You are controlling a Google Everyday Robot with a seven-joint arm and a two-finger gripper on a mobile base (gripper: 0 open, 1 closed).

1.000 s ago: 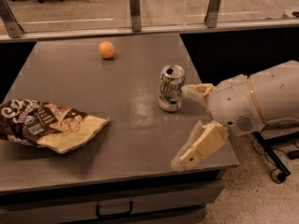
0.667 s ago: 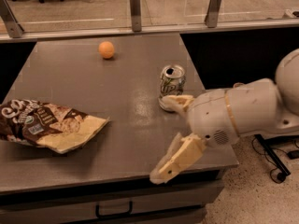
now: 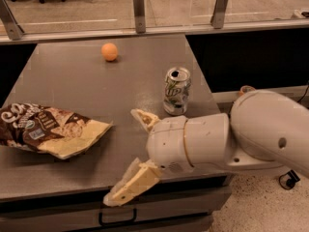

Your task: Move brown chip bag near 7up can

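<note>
Crinkled dark-brown chip bag w/ cream end (image 3: 48,132) lies flat at the grey tabletop's (image 3: 72,81) left edge, ungrasped, near and at 9 o'clock from the white 2-finger gripper (image 3: 123,156). Gripper's spread wide, empty, mouth facing the bag, prob. lining up a grab. Dented silver-green 7up can (image 3: 176,91) stands at the gripper's 1 o'clock; small orange ball (image 3: 109,51) at 12.

Table (image 3: 72,83): brown chip bag (image 3: 48,129), 7up can (image 3: 176,91), ball (image 3: 109,51) (gripper (image 3: 131,156) over front).

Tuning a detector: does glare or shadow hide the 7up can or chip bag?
Camera view: warm, even light; the 7up can shows soft highlights, logo legible; the brown chip bag casts a thin shadow underneath; the open gripper, over the front edge of the table between them, covers neither.
</note>
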